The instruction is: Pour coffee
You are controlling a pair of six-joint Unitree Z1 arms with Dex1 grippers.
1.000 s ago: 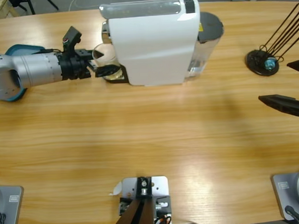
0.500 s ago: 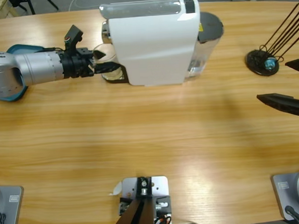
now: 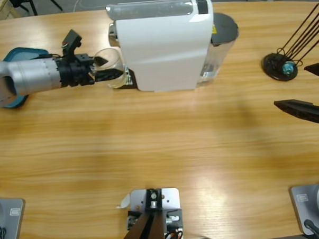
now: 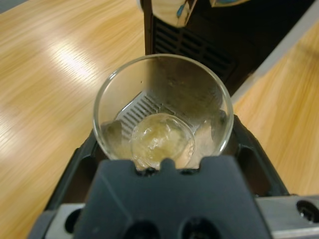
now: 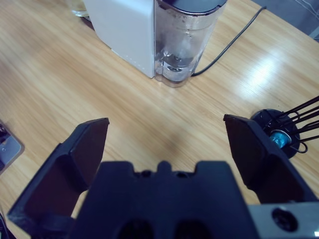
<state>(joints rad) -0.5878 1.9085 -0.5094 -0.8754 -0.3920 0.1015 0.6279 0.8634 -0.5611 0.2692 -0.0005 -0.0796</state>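
A white coffee machine (image 3: 164, 45) stands at the table's far middle, with a clear water tank (image 5: 187, 42) at its back. My left gripper (image 3: 109, 73) comes in from the left and is shut on a clear glass cup (image 4: 162, 113). The glass cup (image 3: 110, 59) hangs about upright just left of the machine's black drip tray (image 4: 197, 37); a little pale liquid lies in its bottom. My right gripper (image 5: 167, 147) stands open at the table's right edge, far from the machine, with nothing between its jaws.
A black capsule stand (image 3: 280, 65) with thin wire rods sits at the far right, a blue capsule in it. A teal tray (image 3: 19, 57) lies beneath the left arm. A black cable (image 5: 234, 37) runs from the machine's back.
The left gripper has closed on the glass cup at the machine's drip tray. The right gripper has stayed put.
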